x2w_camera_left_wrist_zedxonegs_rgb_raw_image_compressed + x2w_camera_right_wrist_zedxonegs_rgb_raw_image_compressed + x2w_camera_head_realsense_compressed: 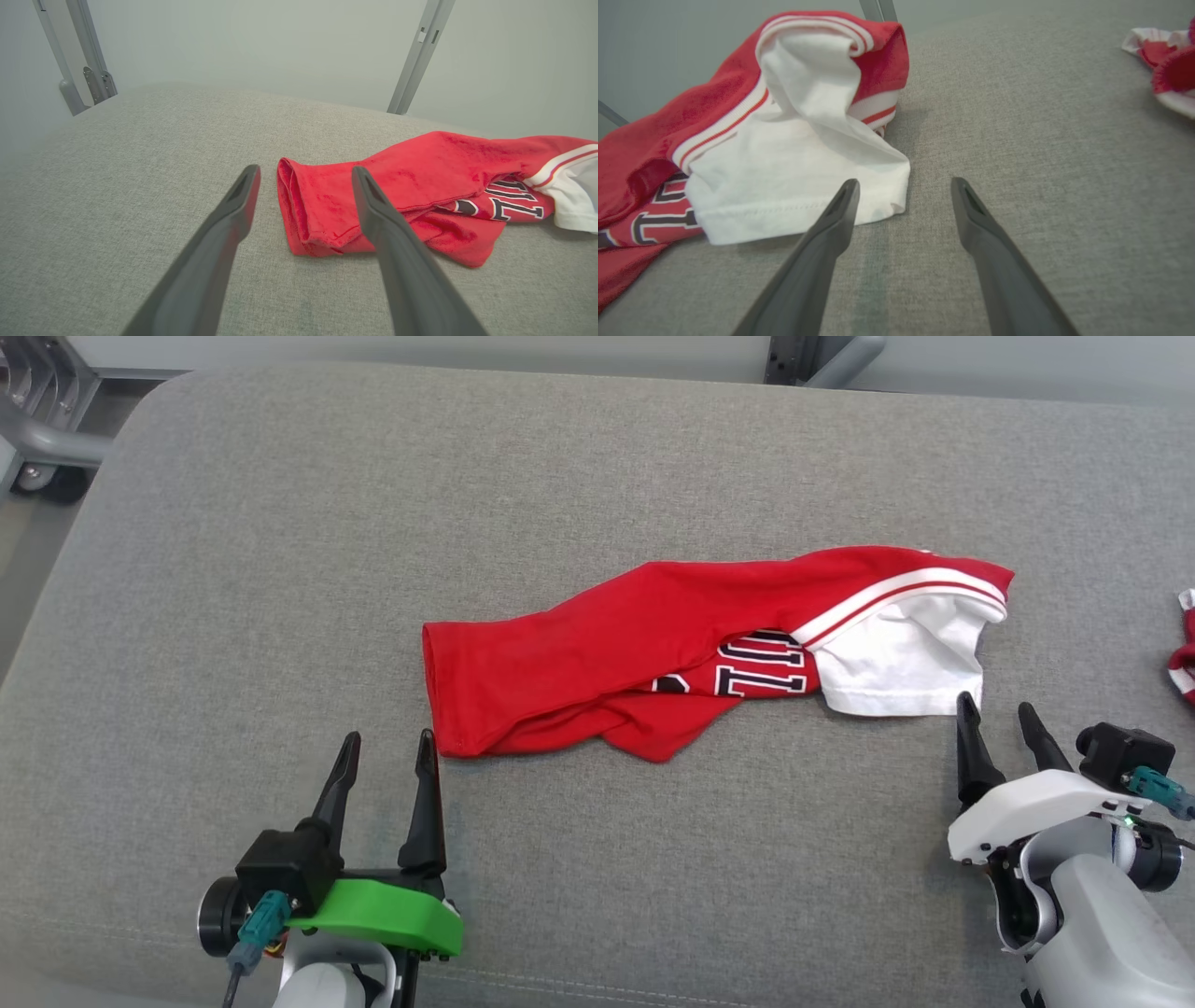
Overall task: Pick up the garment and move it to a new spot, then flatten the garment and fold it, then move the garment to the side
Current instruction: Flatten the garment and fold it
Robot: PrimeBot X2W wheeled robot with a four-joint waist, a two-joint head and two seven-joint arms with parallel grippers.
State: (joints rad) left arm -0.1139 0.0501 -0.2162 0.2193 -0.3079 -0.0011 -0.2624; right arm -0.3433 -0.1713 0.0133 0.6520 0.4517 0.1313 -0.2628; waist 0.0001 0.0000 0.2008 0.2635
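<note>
A crumpled red jersey-knit garment [597, 653] with a white sleeve [896, 663] and white-and-red striped trim lies on the grey woven-fabric cushion [280, 569], stretched between the two end effectors. The left end effector [389, 737] stands with its two dark fingers wide apart and holds nothing; the garment's red hemmed end [299, 210] lies just ahead of it, between the lines of its fingers, and its right fingertip sits just beside the hem corner. The right end effector [995, 703] is likewise spread wide and empty; the white sleeve's stitched edge [794, 210] lies just ahead and to the left of it, close against its left fingertip, though contact cannot be judged. Dark navy block lettering with white outlines [761, 667] shows on the red cloth beside the sleeve; folds hide most of it, and the visible strokes resemble "T" and "O" or "10". A second red-and-white cloth [1167, 70] lies well to the right of the right end effector.
</note>
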